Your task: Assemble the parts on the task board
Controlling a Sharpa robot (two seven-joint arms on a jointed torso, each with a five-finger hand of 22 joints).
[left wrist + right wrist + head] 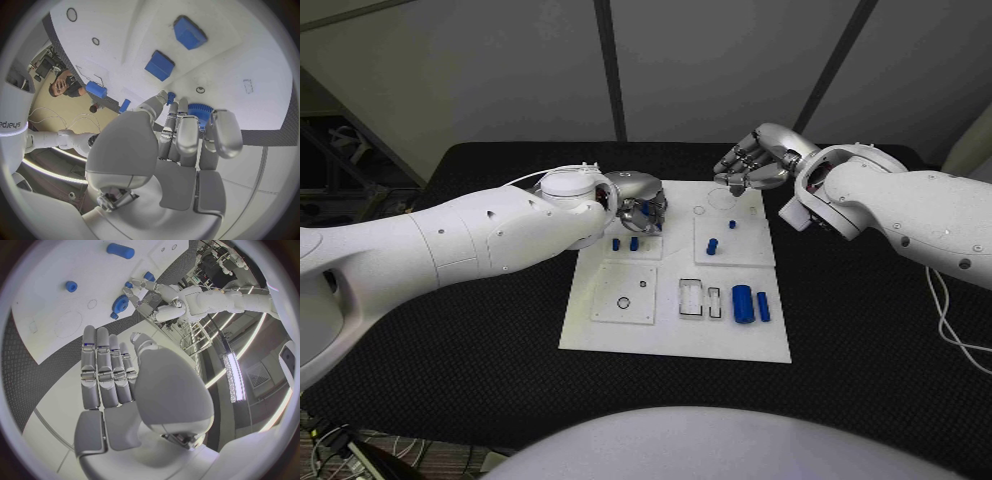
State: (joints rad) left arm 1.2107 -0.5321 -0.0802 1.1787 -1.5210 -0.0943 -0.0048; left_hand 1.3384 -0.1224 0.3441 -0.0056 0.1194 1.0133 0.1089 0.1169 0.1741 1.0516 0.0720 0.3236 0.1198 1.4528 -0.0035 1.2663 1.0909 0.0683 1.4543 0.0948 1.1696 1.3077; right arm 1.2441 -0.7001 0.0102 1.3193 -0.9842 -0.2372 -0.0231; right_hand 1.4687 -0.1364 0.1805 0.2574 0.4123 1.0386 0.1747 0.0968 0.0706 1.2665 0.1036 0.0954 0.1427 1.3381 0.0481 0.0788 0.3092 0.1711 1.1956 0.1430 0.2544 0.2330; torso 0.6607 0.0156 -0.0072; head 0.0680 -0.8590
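We see the white task board (678, 335) lying in the middle of the black table (473, 330), with small blue parts spread over it. Two blue cylinders (751, 304) lie side by side near its right edge, two short blue pegs (625, 243) stand on the far left panel, and another pair of blue pegs (718, 238) sits on the far right panel. The left hand (636, 205) is at the far left corner of the board; in its wrist view a blue toothed gear (200, 111) sits right at its fingertips (187, 131), and the thumb and a finger appear to be pinching a small blue part beside it, though we cannot tell how firmly. Two blue blocks (161, 65) lie on the board beyond those fingers. The right hand (754, 165) hovers over the far right corner of the board, its fingers (103, 365) straight, close together and holding nothing.
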